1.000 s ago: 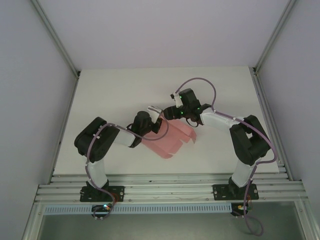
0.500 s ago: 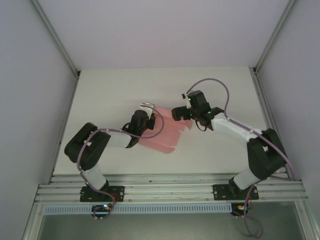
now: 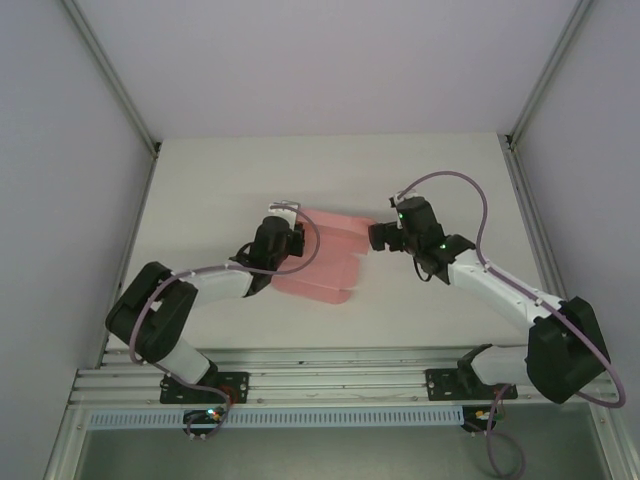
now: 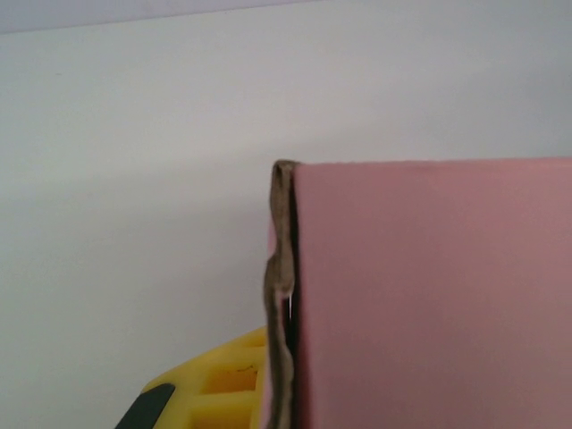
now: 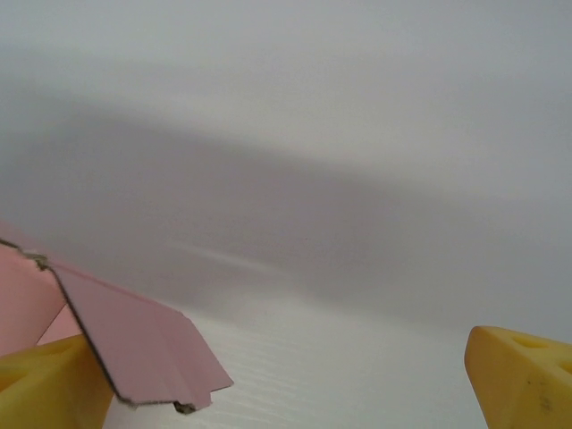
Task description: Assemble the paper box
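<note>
Both arms are in over the middle of the counter point(image 3: 230, 180), and the paper box point(image 3: 330, 262) lies between them, a pink, partly folded sheet with its flaps trailing toward the near side. The left gripper point(image 3: 292, 228) has it by the far left edge. In the left wrist view the card stands edge-on, hard against a yellow finger point(image 4: 210, 393), so those jaws read as clamped on the card. That looks like an anchor, pinning the sheet so the other arm can work a crease.

Over on the right side, the right gripper point(image 3: 378, 237) sits at the card's right edge with its jaws spread wide and holding nothing. One pink flap point(image 5: 143, 349) pokes into the gap, lying across the left-hand finger point(image 5: 40, 384), with the other finger point(image 5: 518, 375) well apart from it. I'd call this lining up to pinch or push that flap.
</note>
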You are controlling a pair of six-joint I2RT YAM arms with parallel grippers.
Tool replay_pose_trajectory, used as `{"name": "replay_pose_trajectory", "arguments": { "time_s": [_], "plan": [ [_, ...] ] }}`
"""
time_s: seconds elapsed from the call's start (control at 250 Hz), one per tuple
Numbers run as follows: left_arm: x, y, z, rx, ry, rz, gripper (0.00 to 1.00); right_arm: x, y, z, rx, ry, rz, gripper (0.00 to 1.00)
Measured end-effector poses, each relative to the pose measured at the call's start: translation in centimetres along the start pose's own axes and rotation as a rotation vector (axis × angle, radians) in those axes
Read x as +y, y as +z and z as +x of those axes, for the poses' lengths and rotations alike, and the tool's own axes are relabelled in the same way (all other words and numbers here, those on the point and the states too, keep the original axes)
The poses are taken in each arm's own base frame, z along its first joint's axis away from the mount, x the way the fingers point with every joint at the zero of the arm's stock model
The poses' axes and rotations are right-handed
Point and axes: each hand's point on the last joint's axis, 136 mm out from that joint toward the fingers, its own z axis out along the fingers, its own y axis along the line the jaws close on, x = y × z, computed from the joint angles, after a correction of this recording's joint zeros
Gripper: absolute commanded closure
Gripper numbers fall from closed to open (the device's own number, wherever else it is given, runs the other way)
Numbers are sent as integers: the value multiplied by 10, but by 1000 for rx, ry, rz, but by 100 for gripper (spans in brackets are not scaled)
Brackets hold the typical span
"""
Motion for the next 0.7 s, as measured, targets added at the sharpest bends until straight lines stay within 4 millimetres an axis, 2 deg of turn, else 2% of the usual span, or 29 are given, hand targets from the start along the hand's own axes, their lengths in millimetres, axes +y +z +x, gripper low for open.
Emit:
{"name": "replay_pose_trajectory", "arguments": {
  "time_s": [0.196, 0.367, 0.451, 0.559, 0.703],
  "plan": [
    [-8, 0, 0, 17, -36, 42, 100, 27, 18, 6, 22, -15, -112, 0],
    [-14, 3, -1, 23, -69, 67, 100, 53, 16, -15, -72, 9, -206, 0],
    [-14, 4, -6, 15, -86, 66, 100, 53, 17, -18, -104, 42, -209, 0],
    [-14, 4, -4, 23, -86, 64, 100, 47, 19, -11, -112, 69, -181, 0],
    [-12, 4, 2, 47, -94, 56, 100, 31, 4, -4, -130, 84, -128, 0]
  ]
}}
